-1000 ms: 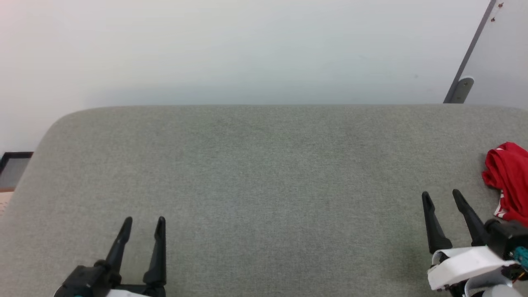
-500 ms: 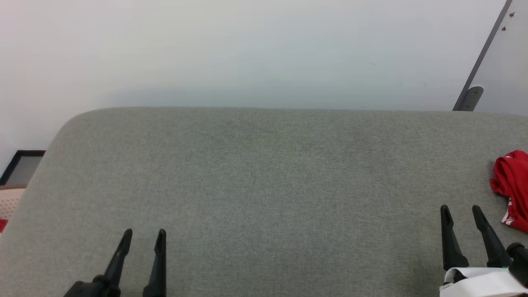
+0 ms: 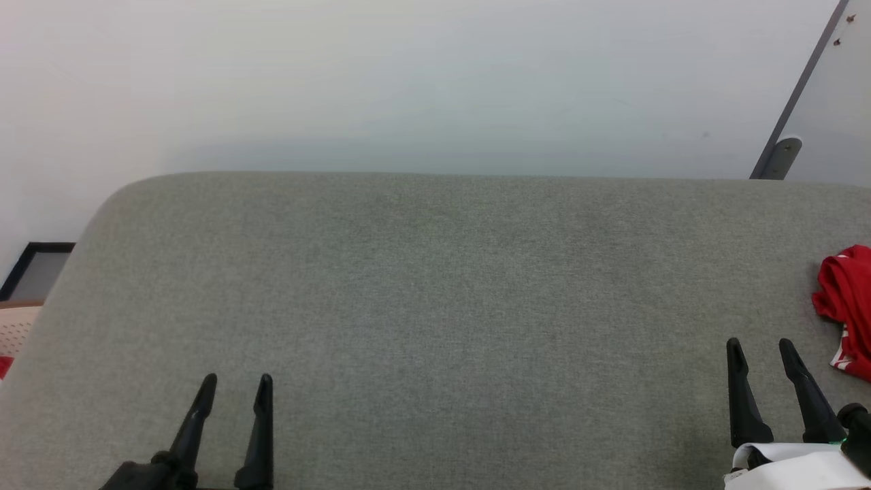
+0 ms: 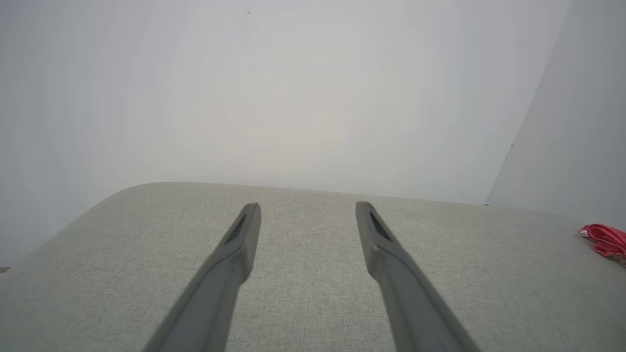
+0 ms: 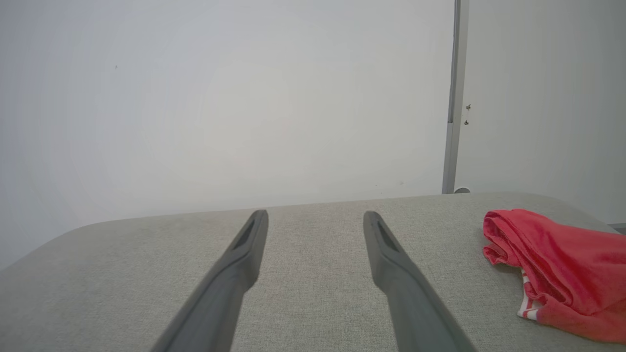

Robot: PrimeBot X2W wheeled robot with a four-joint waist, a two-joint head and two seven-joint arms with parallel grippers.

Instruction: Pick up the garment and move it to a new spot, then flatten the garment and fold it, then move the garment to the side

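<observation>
Head view: garment (image 3: 848, 307) bunched at three o'clock on grey cushion (image 3: 435, 286), near right gripper (image 3: 759, 343); left gripper (image 3: 237, 378) at seven (both spread, empty); post (image 3: 795, 95) at one.

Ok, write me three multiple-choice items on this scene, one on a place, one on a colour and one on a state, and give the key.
1. In the head view, where on the grey fabric surface does the red garment lie?
A. at the centre
B. at the far left
C. at the far right, beside the right gripper

2. What colour is the garment's striped trim?
A. white and red
B. blue and yellow
C. black and green

3. How is the garment now?
A. spread flat
B. crumpled in a heap, untouched
C. hanging from a gripper's fingers

Key:
1 C: it sits at the view's right edge, just past the right gripper.
2 A: white and red stripes show at its lower edge in the right wrist view.
3 B: it is bunched in folds on the surface, and the gripper is clear of it.
</observation>
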